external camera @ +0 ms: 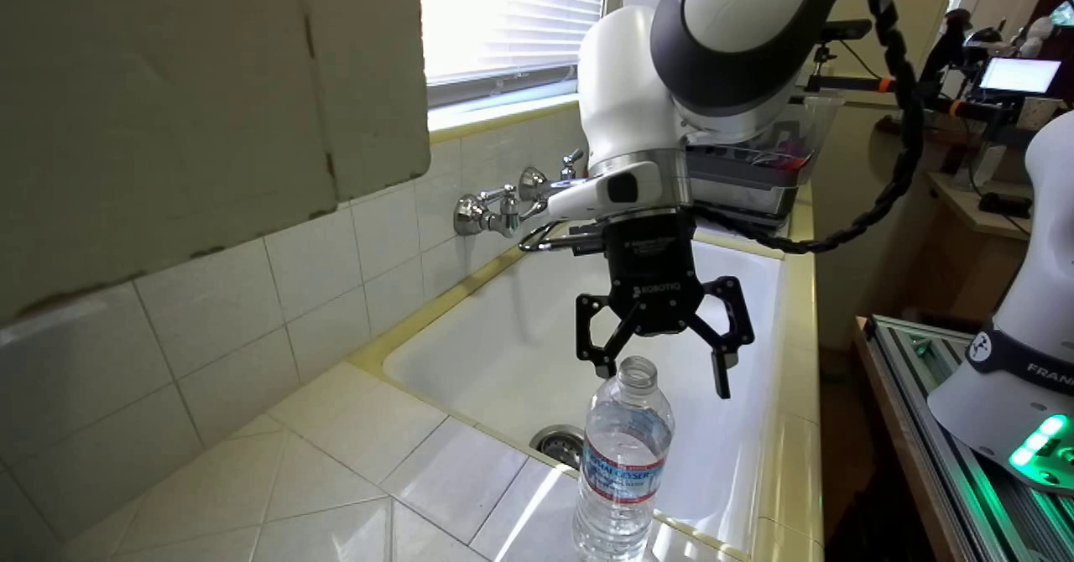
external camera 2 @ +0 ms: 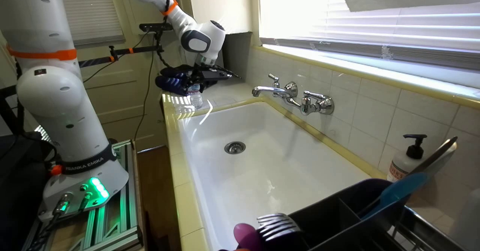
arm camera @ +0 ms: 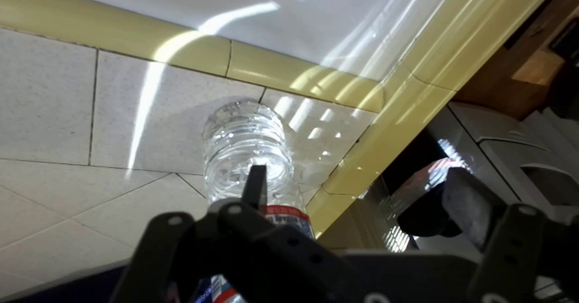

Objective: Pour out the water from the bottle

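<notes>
Bounding the left in an exterior view: wall (external camera: 235,327), white tile. Counter (external camera: 336,453), pale tile with dark joints, reaching right to the sink (external camera: 503,361). Rim (external camera: 436,313), yellow tile, running along the wall and round the sink. Faucet (external camera: 506,214), chrome, fixed to the wall. Sink, white; open room over most of it, between wall and outer rim (external camera: 793,444). Drain (external camera: 560,443), metal, at the counter end of the sink. Bottle (external camera: 625,461), one, clear plastic, upright on the counter; mouth open, shoulders smooth, body ribbed, label blue and white with red borders, light catching its ridges. Water: level unreadable through the glare. In the wrist view, the bottle's foot lies just beside the rim, near its corner. Gripper (external camera: 664,377), black, angled downward; fingers (external camera: 722,375) spread wide apart, the bottle ungripped. One finger shows by the neck, whether touching cannot be told; its mate stands well apart from it, toward the outer rim. Outer rim, straight, falling away to a dark gap. Robot base (external camera: 994,398), white, lit green, on a metal frame (external camera: 914,394) across that gap.
</notes>
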